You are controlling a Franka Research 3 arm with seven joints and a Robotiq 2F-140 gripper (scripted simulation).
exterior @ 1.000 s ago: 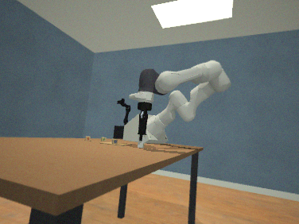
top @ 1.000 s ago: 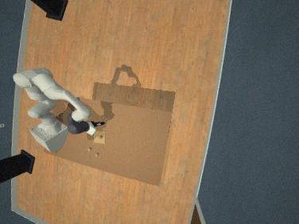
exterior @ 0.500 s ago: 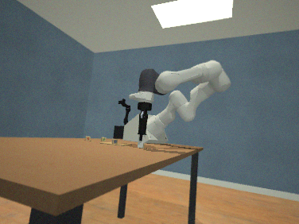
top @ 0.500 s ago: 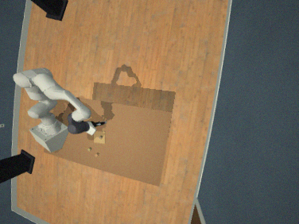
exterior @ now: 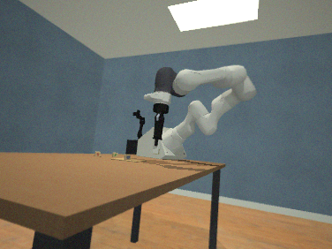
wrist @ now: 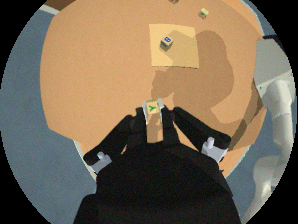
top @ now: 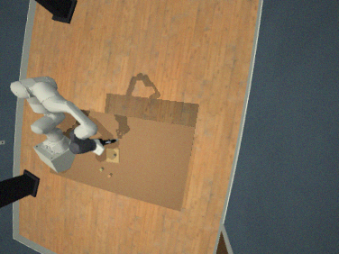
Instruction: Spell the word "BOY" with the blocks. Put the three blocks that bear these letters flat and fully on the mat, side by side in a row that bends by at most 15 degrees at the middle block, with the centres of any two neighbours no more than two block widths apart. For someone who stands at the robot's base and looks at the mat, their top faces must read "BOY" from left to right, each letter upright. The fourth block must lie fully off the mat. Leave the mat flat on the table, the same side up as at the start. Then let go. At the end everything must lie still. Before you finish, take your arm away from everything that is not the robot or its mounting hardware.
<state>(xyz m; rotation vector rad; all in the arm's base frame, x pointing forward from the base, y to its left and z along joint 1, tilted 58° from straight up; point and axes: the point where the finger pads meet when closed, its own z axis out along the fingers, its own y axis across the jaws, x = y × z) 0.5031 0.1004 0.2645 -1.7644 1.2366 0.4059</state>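
Going left to right from the robot's base, the black two-finger gripper (top: 115,141) (exterior: 156,147) (wrist: 152,104) came first, off the mat's left side, its fingers closed on the small cream wooden block with a green Y (wrist: 152,108), letter upward, above the brown wood-topped table (top: 153,167) (exterior: 88,177) (wrist: 90,65). Next lay the square pale-yellow mat (top: 109,159) (exterior: 116,159) (wrist: 185,57), flat, with the small cream cube with a blue B (top: 114,155) (exterior: 127,157) (wrist: 167,41) near its middle. Farther right, off the mat, stood a small cream block with a greenish mark (top: 102,169) (exterior: 115,154) (wrist: 203,13) and a small cream block with a reddish mark (top: 110,175) (exterior: 97,154) (wrist: 173,1); neither letter could be read. The step in hand looked to be carrying the Y to its place. That called for passing over the B without touching it and setting the Y down on its right, leaving a slot for the O between them. With the B so central, room on that side seemed tight, and the B probably needed shifting left. The Y's heading also wanted checking before release, so that it read upright from the base.

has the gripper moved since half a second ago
Yes, the gripper has moved up: in the exterior view, its jaws now stand higher above the table.
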